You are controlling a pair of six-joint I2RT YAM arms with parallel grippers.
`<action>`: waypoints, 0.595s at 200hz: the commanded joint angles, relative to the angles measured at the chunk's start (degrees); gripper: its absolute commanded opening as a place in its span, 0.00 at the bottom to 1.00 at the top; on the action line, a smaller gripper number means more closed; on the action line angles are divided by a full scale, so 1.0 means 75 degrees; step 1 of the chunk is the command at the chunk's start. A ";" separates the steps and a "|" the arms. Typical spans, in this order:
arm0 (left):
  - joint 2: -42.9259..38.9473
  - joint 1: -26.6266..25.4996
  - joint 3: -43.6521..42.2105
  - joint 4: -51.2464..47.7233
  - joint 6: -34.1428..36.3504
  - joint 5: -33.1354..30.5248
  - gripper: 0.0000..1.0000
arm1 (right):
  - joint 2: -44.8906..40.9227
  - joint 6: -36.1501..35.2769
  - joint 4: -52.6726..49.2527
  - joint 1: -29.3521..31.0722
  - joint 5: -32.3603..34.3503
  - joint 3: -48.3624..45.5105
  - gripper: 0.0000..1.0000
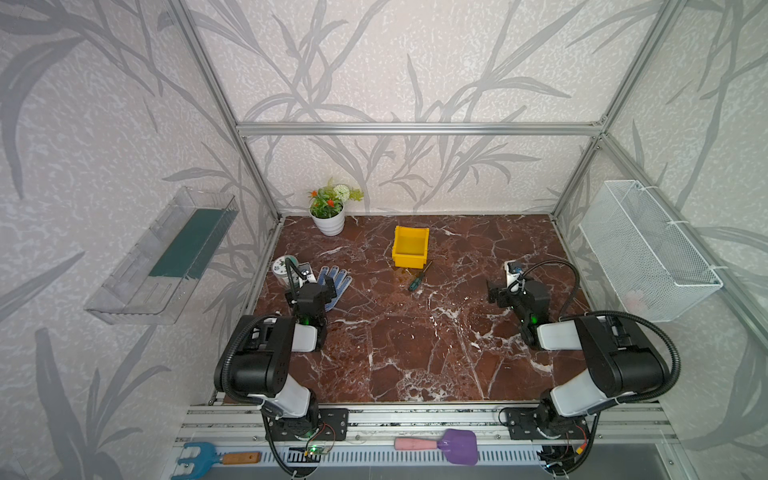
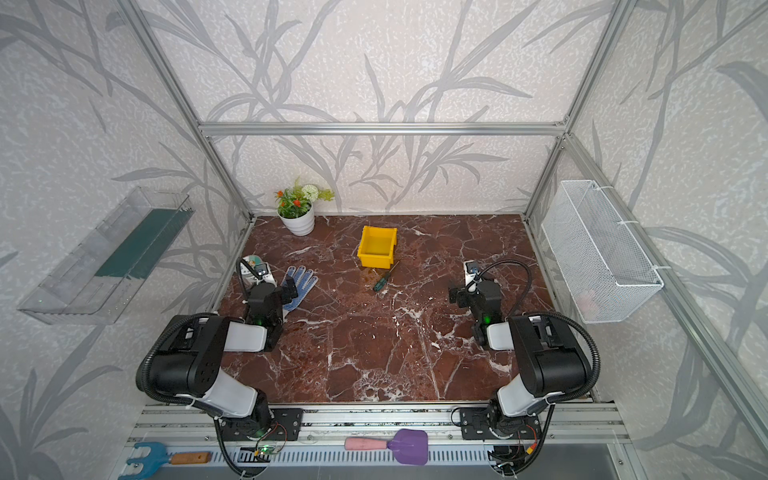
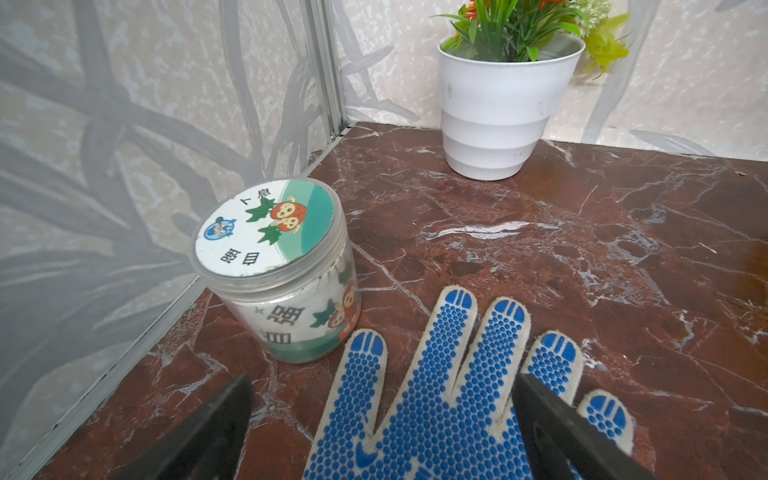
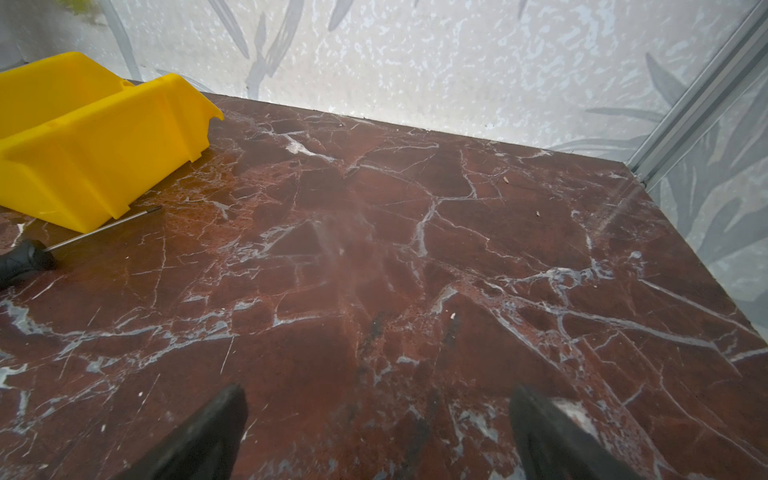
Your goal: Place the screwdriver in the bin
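both top views: the screwdriver (image 1: 419,277) lies flat on the marble table (image 1: 415,340), a little below the middle of the frame. its green-and-black handle is toward the lower left and its thin shaft runs to the upper right. the shaft tip ends just beside the lower right corner of the bin (image 1: 409,262); i cannot tell whether it touches. the bin is yellow, upright and directly above the screwdriver in the frame, with its open top facing up. my right gripper (image 4: 376,401) is open, its two dark fingers spread wide over bare marble. in the top views it sits right of centre, well apart from the screwdriver and the bin. the right wrist view shows the bin's side wall, with the shaft and the black end of the handle at the edge of the view. my left gripper (image 3: 384,382) is also open, hovering over the blue-dotted glove (image 3: 436,324) at the left side of the table. the printed jar (image 3: 270,232) stands just beside the glove's fingertips, and the white flowerpot (image 3: 494,112) stands in the table's upper left corner.
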 commanded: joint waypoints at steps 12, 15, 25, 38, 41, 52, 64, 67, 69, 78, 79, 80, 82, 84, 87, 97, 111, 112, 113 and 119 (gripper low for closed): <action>-0.0414 0.0045 0.0011 -0.0253 -0.0193 -0.0210 0.99 | -0.0143 0.0003 -0.0079 0.0055 0.0360 0.0138 0.99; -0.0466 0.0045 -0.0029 -0.0235 -0.0138 -0.0114 0.99 | -0.0250 -0.0005 -0.0201 0.0096 0.0463 0.0158 0.99; -0.0557 0.0025 -0.0215 0.0190 0.0253 0.0328 0.99 | -0.0656 -0.0024 -0.0631 0.0155 0.0697 0.0194 0.99; -0.1056 -0.0210 -0.0386 0.0176 0.0359 -0.0315 0.99 | -0.1093 0.0035 -0.1125 0.0183 0.0858 0.0214 0.99; -0.1205 -0.0223 -0.0440 0.0123 0.0312 -0.0409 0.99 | -0.1173 0.0025 -0.1163 0.0214 0.0941 0.0196 0.99; -0.1917 -0.0257 -0.0558 -0.0239 0.0230 -0.0712 0.99 | -0.1478 0.0012 -0.1225 0.0323 0.1258 0.0095 0.99; -0.2566 -0.0452 -0.0573 -0.0904 0.0084 -0.1148 0.99 | -0.1771 -0.0036 -0.1182 0.0386 0.1367 -0.0035 0.99; -0.2769 -0.0502 -0.0562 -0.1059 -0.0013 -0.1217 0.99 | -0.1827 -0.0054 -0.1198 0.0407 0.1390 -0.0060 0.99; -0.2856 -0.0520 -0.0562 -0.1199 -0.0075 -0.1256 0.99 | -0.1885 -0.0057 -0.1218 0.0420 0.1403 -0.0073 0.99; -0.3367 -0.0672 -0.0567 -0.1695 -0.0297 -0.1311 0.99 | -0.2189 -0.0045 -0.1353 0.0454 0.1435 -0.0103 0.99; -0.3419 -0.0689 -0.0559 -0.1744 -0.0312 -0.1308 0.99 | -0.2221 -0.0040 -0.1367 0.0457 0.1439 -0.0103 0.99; -0.3445 -0.0697 -0.0560 -0.1792 -0.0342 -0.1318 0.99 | -0.2254 -0.0014 -0.1380 0.0458 0.1446 -0.0104 0.99; -0.3526 -0.0739 -0.0553 -0.1872 -0.0374 -0.1325 0.99 | -0.2332 0.0044 -0.1407 0.0459 0.1458 -0.0104 0.99; -0.3640 -0.0767 -0.0545 -0.1924 -0.0382 -0.1359 0.99 | -0.2413 0.0117 -0.1440 0.0460 0.1493 -0.0104 0.99; -0.3778 -0.0855 -0.0549 -0.2026 -0.0379 -0.1383 0.99 | -0.2532 0.0249 -0.1485 0.0460 0.1536 -0.0104 0.99; -0.4154 -0.1139 -0.0525 -0.2225 -0.0307 -0.1557 0.99 | -0.3034 0.0760 -0.1868 0.0450 0.1573 -0.0070 0.99; -0.4607 -0.1523 -0.0475 -0.2434 -0.0411 -0.1630 0.99 | -0.3754 0.1811 -0.2700 0.0448 0.1711 0.0040 0.99; -0.4637 -0.1548 -0.0466 -0.2453 -0.0416 -0.1614 0.99 | -0.3783 0.1943 -0.2773 0.0448 0.1764 0.0050 0.99; -0.4658 -0.1572 -0.0455 -0.2480 -0.0441 -0.1600 0.99 | -0.3849 0.2073 -0.2862 0.0448 0.1808 0.0055 0.99; -0.4803 -0.1719 -0.0403 -0.2594 -0.0494 -0.1564 0.99 | -0.4052 0.2215 -0.3388 0.0448 0.2123 0.0107 0.99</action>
